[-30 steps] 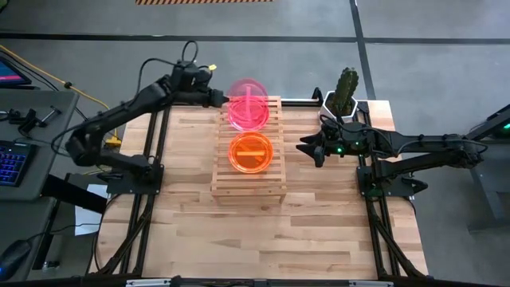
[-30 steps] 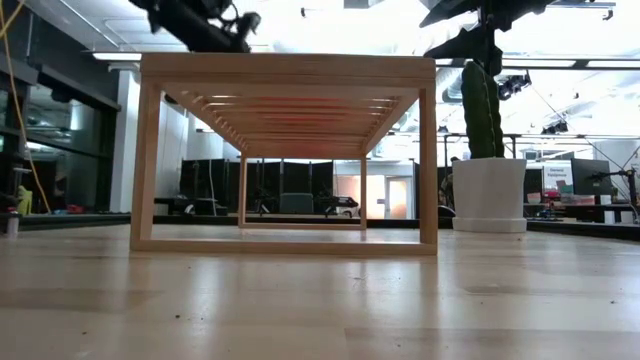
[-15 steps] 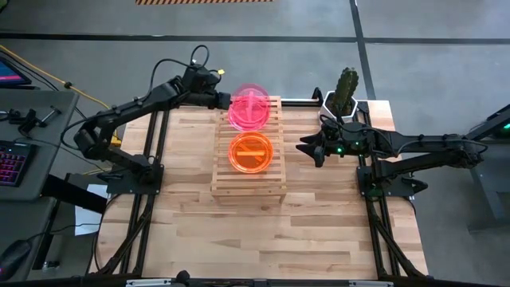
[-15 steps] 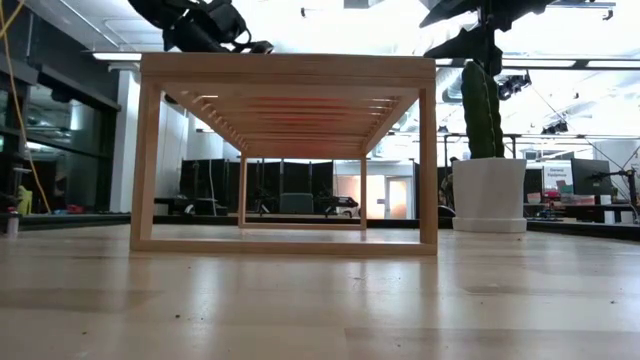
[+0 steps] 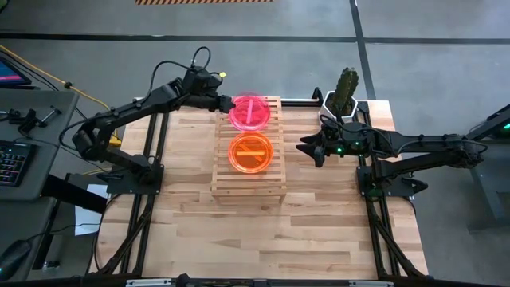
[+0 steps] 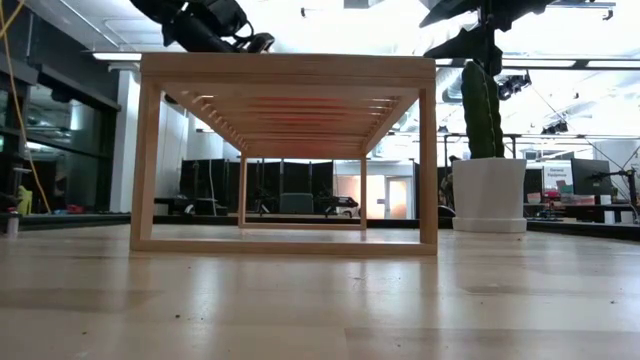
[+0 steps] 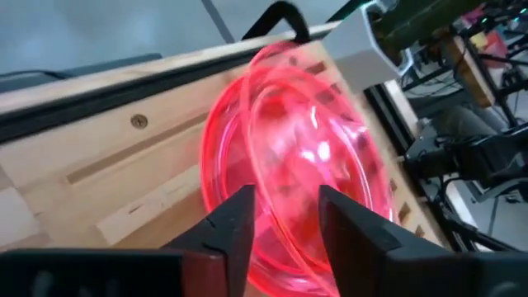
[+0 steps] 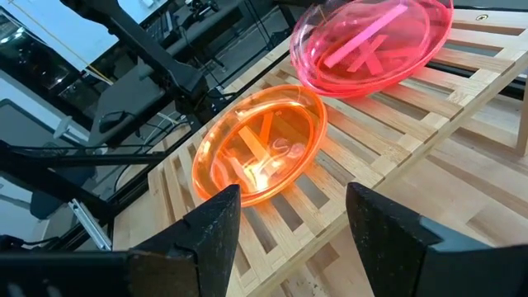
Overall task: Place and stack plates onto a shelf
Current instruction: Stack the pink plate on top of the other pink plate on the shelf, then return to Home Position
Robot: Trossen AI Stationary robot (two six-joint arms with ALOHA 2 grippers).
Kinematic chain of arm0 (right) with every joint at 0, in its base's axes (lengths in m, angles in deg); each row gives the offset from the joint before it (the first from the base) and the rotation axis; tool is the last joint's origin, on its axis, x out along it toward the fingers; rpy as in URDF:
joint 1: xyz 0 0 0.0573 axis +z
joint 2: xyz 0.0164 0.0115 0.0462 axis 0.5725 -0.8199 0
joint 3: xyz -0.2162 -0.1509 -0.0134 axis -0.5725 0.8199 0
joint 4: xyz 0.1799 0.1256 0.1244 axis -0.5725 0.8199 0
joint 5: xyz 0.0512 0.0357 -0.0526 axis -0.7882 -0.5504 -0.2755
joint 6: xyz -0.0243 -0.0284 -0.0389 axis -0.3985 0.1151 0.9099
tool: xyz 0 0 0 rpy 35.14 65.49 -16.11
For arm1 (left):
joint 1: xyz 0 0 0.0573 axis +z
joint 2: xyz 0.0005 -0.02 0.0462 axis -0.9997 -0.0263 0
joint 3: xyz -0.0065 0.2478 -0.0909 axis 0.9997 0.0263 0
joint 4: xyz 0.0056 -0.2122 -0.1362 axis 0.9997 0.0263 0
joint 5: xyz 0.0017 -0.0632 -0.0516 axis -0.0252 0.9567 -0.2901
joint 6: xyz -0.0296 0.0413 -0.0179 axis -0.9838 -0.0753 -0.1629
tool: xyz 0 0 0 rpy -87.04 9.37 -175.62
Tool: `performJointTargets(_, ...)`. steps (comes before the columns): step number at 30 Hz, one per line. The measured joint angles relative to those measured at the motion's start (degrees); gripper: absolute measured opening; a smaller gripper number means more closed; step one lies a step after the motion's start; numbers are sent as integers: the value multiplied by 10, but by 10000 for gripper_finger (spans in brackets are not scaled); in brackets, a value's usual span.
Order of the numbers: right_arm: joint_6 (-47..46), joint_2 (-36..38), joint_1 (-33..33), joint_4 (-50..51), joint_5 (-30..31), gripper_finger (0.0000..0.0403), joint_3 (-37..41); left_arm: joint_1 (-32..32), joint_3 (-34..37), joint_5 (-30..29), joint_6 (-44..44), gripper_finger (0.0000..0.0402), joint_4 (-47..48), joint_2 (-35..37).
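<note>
High view: shelf point(image 5: 249, 179) sits mid-table, long side running front to back. Orange plate point(image 5: 251, 152) lies flat on the slats at about the shelf's middle. Pink plate point(image 5: 249, 112) is at the shelf's far end, just beyond the orange one, not touching it. Left gripper point(image 5: 225, 103) is at the pink plate's left rim, at the shelf's far-left corner. Right gripper point(image 5: 306, 149) hangs off the shelf's right side, level with the orange plate, clear of both plates. Potted cactus point(image 5: 345, 92) stands beyond the right gripper, at the table's far-right edge, well apart from the shelf.

Low view: shelf point(image 6: 290, 70) shows as an open wood frame, slats seen from below; plates not visible from here. Left arm's gripper point(image 6: 258, 42) shows just above the shelf's top left. Cactus point(image 6: 482, 110) in a white pot stands right of the shelf.

Left wrist view: left gripper point(image 7: 280, 219) is opening around the near rim of the pink plate point(image 7: 305, 157). The plate is tilted over the shelf point(image 7: 107, 177), blurred; whether its far edge touches the slats, can't tell.

Right wrist view: right gripper point(image 8: 289, 219) has fingers spread wide, nothing between them. Orange plate point(image 8: 260, 144) flat on the shelf point(image 8: 388, 132); pink plate point(image 8: 375, 37) beyond it, tilted, far edge raised.
</note>
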Motion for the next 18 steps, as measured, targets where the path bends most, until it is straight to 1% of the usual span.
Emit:
performJointTargets(6, 10, 0, 0, 0, 0, 205, 0, 1, 0, -1, 2, 151, -1, 31)
performJointTargets(10, 11, 0, 0, -1, 0, 205, 0, 0, 0, -2, 5, 156, 14, 46)
performJointTargets(13, 8, 0, 0, -9, 0, 205, 0, -16, 0, 3, 10, 156, 15, 63)
performJointTargets(15, -3, 0, 0, -30, 0, 205, 0, -40, 4, 2, 51, 157, -8, 86)
performJointTargets(18, -4, 0, 0, -99, 0, 205, 0, -99, 30, -23, 95, 156, -105, 135)
